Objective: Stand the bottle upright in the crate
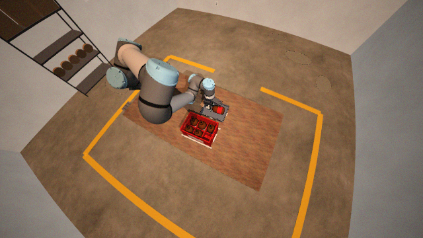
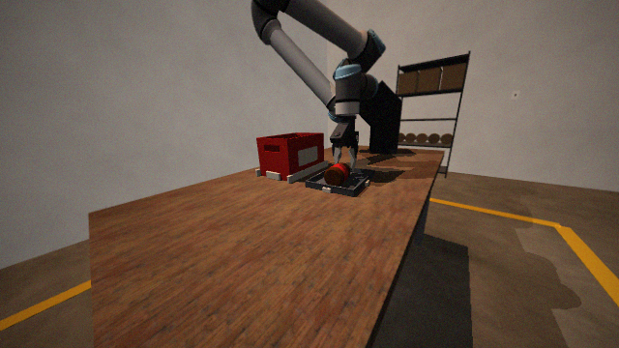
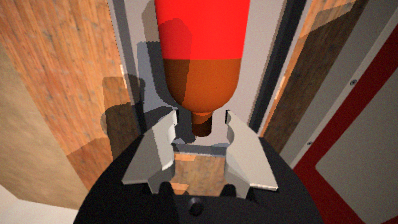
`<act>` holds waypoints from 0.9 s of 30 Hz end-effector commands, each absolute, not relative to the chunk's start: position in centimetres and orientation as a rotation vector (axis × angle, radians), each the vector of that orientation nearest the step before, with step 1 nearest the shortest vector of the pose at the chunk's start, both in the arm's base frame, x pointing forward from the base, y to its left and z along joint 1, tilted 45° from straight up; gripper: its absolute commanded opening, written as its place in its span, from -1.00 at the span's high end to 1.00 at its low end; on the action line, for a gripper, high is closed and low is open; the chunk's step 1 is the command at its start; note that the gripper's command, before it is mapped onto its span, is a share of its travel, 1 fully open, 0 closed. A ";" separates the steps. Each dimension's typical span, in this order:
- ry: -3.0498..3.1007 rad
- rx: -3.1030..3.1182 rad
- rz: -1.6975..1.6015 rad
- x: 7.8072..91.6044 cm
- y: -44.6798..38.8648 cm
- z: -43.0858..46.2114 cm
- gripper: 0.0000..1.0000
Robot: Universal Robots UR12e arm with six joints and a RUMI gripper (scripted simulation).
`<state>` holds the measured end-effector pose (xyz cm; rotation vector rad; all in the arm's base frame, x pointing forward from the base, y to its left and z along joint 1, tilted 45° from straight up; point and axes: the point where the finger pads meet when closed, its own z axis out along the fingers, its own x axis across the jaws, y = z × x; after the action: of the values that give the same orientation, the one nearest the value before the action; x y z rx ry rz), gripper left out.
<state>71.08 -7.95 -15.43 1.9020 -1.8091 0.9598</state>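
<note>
A brown bottle with a red band (image 1: 219, 110) (image 2: 337, 174) (image 3: 202, 35) lies on its side on the dark-rimmed tray (image 1: 211, 116) (image 2: 316, 186) (image 3: 260, 40). Its neck points towards my gripper (image 1: 209, 106) (image 2: 345, 164) (image 3: 201, 117). The gripper is partly open, pointing down, with one fingertip on each side of the neck and a gap on both sides in the wrist view. The red crate (image 1: 207, 141) (image 2: 273, 161) (image 3: 305, 175) stands beside the tray. It holds several upright bottles; its lower right compartment in the top view is empty.
The crate's high walls rise close beside the tray. Pale strips (image 2: 309, 172) lie along the crate's base. The wooden table (image 1: 251, 132) (image 2: 242, 251) extends beyond the tray and crate. A shelf rack (image 1: 79, 66) (image 2: 427, 119) stands behind the arm, off the table.
</note>
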 end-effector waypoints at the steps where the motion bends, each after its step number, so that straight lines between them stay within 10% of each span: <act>1: -1.809 1.903 0.961 71.1 -7.9 -15.4 0.24; 10: -1.809 1.903 0.961 71.1 -7.9 -15.4 0.24; 11: -1.809 1.903 0.961 71.1 -7.9 -15.4 1.00; 27: -1.809 1.903 0.961 71.1 -7.9 -15.4 1.00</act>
<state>71.08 -7.95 -15.43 1.9020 -1.8091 0.9598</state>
